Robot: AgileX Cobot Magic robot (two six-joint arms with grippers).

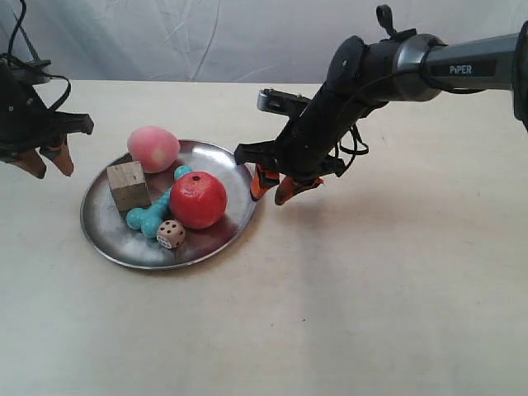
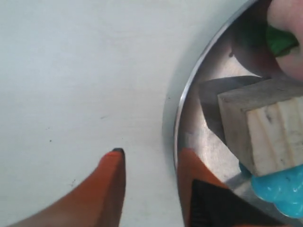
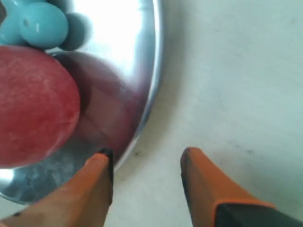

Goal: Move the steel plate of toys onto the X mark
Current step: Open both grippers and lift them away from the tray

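The steel plate lies on the table left of centre. It carries a pink peach, a wooden cube, a turquoise dog-bone, a red apple and a die. My left gripper hangs open by the plate's left edge. In its wrist view one finger overlaps the rim near the cube. My right gripper is open at the plate's right edge, one finger over the rim beside the apple. I cannot make out the X mark.
The pale tabletop stretches to the right and front of the plate. A white cloth backdrop closes the far side. Cables trail behind the arm at the exterior view's left.
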